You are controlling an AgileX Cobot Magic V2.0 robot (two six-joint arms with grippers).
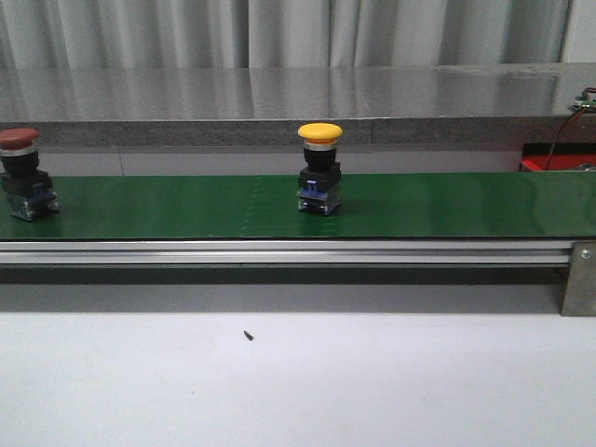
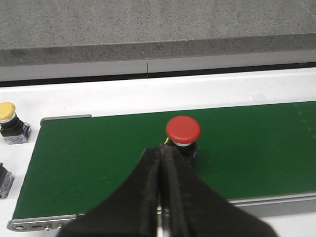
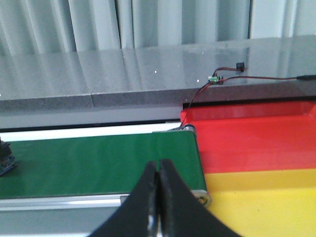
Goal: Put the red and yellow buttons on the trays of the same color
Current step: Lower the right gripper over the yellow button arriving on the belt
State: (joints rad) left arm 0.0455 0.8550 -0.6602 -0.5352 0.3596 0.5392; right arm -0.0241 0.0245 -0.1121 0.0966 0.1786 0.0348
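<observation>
A yellow button [image 1: 319, 168] stands upright mid-belt on the green conveyor [image 1: 447, 205]. A red button [image 1: 20, 172] stands on the belt at the far left; the left wrist view shows the same red button [image 2: 182, 134] just beyond my left gripper [image 2: 161, 148], which is shut and empty. My right gripper [image 3: 159, 164] is shut too, holding nothing, over the belt's right end. Past that end lie the red tray [image 3: 256, 138] and the yellow tray [image 3: 266, 202], side by side. Neither gripper appears in the front view.
Another yellow button [image 2: 11, 122] and a dark part [image 2: 4, 178] sit on the white table off the belt's left end. A grey stone ledge [image 1: 279, 102] runs behind the conveyor. A wired small board [image 3: 213, 78] lies on it near the trays. White table [image 1: 298, 382] lies in front.
</observation>
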